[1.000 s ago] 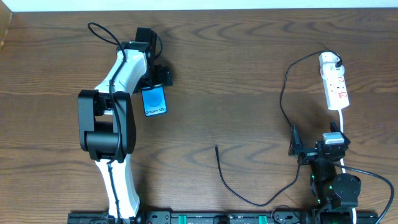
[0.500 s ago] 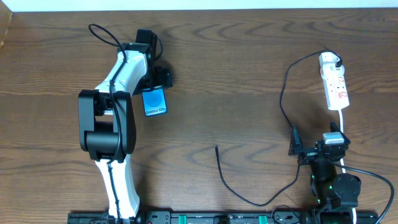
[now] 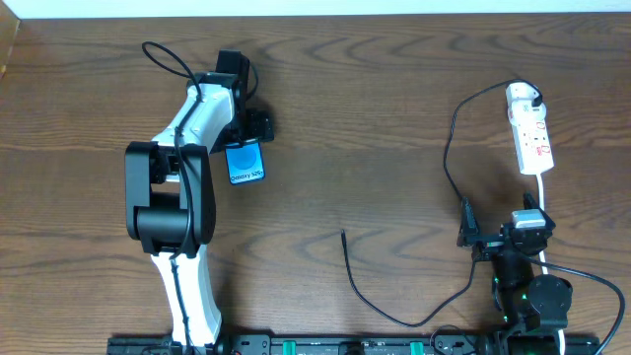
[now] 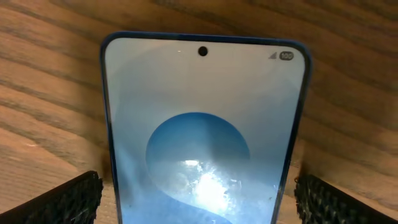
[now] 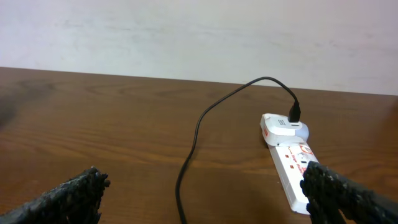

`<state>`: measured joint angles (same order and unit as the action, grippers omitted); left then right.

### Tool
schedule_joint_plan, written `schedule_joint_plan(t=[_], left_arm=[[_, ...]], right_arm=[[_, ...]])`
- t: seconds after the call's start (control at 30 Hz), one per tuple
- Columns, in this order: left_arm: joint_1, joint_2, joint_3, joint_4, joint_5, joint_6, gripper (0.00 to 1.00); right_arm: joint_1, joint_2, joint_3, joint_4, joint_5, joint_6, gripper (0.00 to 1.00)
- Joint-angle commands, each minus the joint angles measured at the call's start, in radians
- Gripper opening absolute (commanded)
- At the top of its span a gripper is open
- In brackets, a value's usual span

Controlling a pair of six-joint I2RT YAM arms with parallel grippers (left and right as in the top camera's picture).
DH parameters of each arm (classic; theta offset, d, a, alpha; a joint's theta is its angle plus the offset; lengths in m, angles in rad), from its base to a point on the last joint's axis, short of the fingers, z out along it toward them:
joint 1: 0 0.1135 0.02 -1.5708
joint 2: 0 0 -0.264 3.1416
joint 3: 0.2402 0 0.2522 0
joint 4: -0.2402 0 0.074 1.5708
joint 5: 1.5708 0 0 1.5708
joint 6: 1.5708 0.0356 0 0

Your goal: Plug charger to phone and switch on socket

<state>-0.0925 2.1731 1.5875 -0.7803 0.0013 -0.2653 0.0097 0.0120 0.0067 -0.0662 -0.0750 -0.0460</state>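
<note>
Left gripper (image 3: pixel 246 138) (image 4: pixel 199 202): jaws spread wide, nothing clamped. The slim rectangular smartphone with blue screen and dark edge (image 3: pixel 245 161) (image 4: pixel 202 137) lies flat on the brown wood-grain table (image 3: pixel 375 118), screen up, at the tip of this gripper. In the left wrist view the two ribbed black pads (image 4: pixel 62 200) sit either side of the phone's near part, with a strip of bare wood showing between each pad and the phone edge, so no contact.

Right gripper (image 3: pixel 498 229) (image 5: pixel 205 199): also fully released and empty, raised above the right side of the table. The narrow white power strip with red markings (image 3: pixel 529 128) (image 5: pixel 292 158) lies beyond its tips, near but apart. The thin black charger cable (image 3: pixel 447 153) (image 5: pixel 193 143) leaves the black plug (image 3: pixel 532 96) (image 5: pixel 295 115) at the strip's far end, arcs left, passes just beside the right gripper, then loops along the near edge. Its free plug tip (image 3: pixel 344 237) is on bare table mid-way across, well apart from both phone and grippers. The strip's white cord (image 3: pixel 541 192) runs back toward the right arm.

Readable text: black "Galaxy S25" on the phone screen in the overhead view, and "100" in the top-right status badge in the left wrist view. The red print on the strip is too small to read.
</note>
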Motion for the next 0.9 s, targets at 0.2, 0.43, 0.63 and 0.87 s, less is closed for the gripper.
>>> schedule_joint_plan(t=[0.2,0.43,0.63,0.87], left_arm=[[0.002,-0.002,-0.032,0.005,0.017,-0.01,0.99],[0.002,-0.002,-0.047,0.005,0.017,-0.01,0.99],[0.002,-0.002,-0.047,0.004,0.017,-0.01,0.99],[0.002,-0.002,-0.047,0.001,0.017,-0.01,0.99]], right_arm=[[0.005,-0.007,-0.001,-0.003,-0.006,-0.011,0.99],[0.005,-0.007,-0.001,-0.003,-0.006,-0.011,0.99],[0.005,-0.007,-0.001,-0.003,-0.006,-0.011,0.99],[0.005,-0.007,-0.001,-0.003,-0.006,-0.011,0.99]])
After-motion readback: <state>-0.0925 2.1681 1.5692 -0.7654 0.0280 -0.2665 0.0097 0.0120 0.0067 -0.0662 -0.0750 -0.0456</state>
